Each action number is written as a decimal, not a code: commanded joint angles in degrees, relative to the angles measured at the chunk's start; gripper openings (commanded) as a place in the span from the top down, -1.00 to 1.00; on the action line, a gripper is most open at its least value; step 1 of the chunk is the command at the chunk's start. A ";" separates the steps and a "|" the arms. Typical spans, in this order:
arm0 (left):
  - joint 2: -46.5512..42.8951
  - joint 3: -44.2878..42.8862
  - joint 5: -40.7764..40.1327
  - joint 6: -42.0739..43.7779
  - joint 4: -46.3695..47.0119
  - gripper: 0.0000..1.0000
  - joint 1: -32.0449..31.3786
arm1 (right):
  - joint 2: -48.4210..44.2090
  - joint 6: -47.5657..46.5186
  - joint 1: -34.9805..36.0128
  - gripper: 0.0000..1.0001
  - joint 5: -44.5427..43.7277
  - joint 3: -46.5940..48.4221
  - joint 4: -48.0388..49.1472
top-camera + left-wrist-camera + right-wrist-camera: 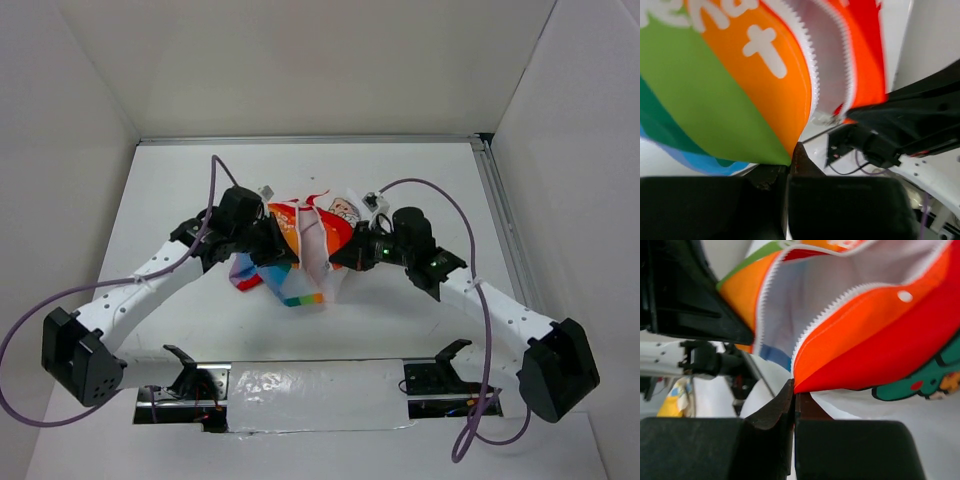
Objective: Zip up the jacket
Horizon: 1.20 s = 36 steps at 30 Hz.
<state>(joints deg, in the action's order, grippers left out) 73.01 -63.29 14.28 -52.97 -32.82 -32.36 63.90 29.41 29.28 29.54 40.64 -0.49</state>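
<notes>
While both my pincers, left gripper [790,167] & right gripper [794,402], pinch the jacket [305,250] hems, zipper teeth [840,302] stay apart w/ halves unjoined; fabric may slip.

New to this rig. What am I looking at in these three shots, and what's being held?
Two white robot arms are bolted at the near edge of a white table. The overhead shot comes from a fixed camera above and behind them; the two close-ups come from cameras on each wrist, looking past that arm's own fingers.

Between the arms is a small jacket, white with rainbow stripes and red parts, its zipper open: the two rows of teeth are apart in both close-ups.

The left claw is shut on the edge of the rainbow panel. The right claw is shut on the red-orange edge. Each pinches one side of the front opening.
</notes>
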 commanded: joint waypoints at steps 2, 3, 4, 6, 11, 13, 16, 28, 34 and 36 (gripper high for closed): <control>-3.31 2.02 3.38 -7.57 7.21 1.00 -1.74 | -2.02 9.41 3.68 1.00 2.29 -4.77 19.45; -4.10 4.72 3.56 -7.59 9.77 1.00 -1.92 | -2.20 11.09 3.94 1.00 1.75 -5.83 21.65; -5.93 6.14 4.34 -7.93 12.49 1.00 -2.09 | -2.20 12.50 4.38 1.00 1.58 -6.80 25.94; -7.88 10.01 4.70 -9.43 18.12 1.00 -2.09 | -1.76 16.02 4.65 1.00 1.84 -8.91 28.87; -12.63 16.25 3.03 -9.44 26.66 1.00 -2.36 | 1.22 21.47 5.09 1.00 4.73 -11.11 37.05; -12.98 17.05 3.82 -9.17 29.82 1.00 -2.36 | 2.89 21.66 5.44 1.00 6.14 -10.32 36.79; -12.81 17.93 4.26 -8.99 31.94 1.00 -2.36 | 4.56 21.65 6.49 1.00 6.32 -9.53 35.82; -12.81 18.55 1.80 -9.43 33.35 1.00 -2.36 | 5.80 25.17 6.23 1.00 7.03 -11.20 40.57; -14.65 19.69 0.92 -9.17 33.08 1.00 -2.36 | 4.22 24.21 5.88 1.00 6.06 -11.38 39.08; -15.62 20.22 1.18 -8.99 33.78 1.00 -2.36 | 3.60 23.07 5.88 1.00 5.36 -11.29 37.41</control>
<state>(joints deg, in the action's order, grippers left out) 59.72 -43.77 15.75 -61.89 -2.59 -34.44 69.54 53.89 35.11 35.29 29.45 35.03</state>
